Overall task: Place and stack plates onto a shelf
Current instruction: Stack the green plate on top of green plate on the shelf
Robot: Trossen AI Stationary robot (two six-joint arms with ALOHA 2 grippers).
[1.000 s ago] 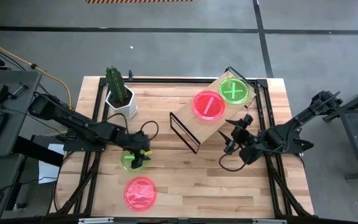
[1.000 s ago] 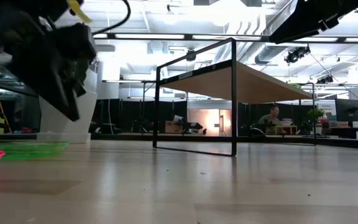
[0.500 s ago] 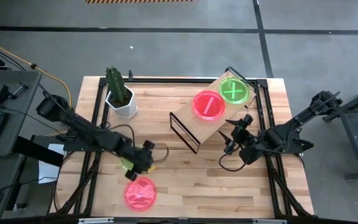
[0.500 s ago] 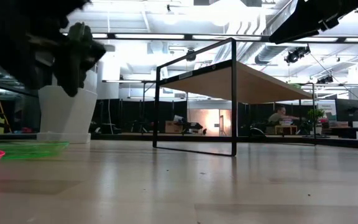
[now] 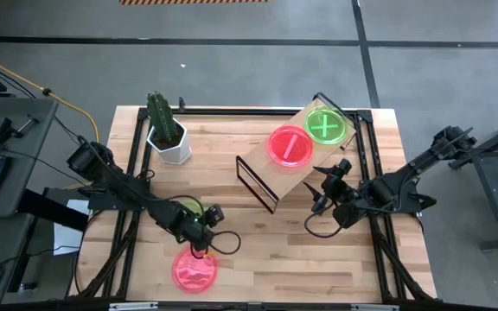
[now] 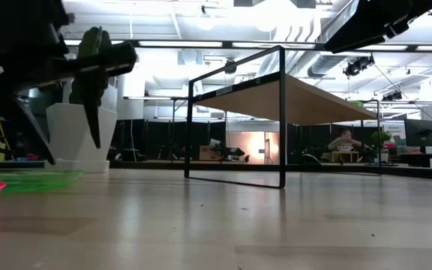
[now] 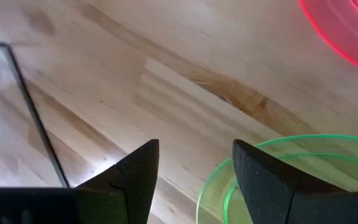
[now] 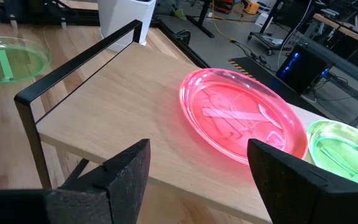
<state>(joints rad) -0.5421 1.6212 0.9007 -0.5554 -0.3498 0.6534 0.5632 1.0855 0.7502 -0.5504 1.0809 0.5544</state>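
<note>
open left pincer (image 5: 207, 226) hovers between green plate (image 5: 182, 210) and pink plate (image 5: 194, 269).

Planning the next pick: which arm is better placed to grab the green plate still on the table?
Left. Its open gripper hovers at the green plate; the right gripper waits beside the shelf.

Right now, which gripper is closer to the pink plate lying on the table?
Left. The left gripper hovers open right by the tabletop pink plate, next to the green plate. The right gripper waits open across the table, by the shelf.
</note>
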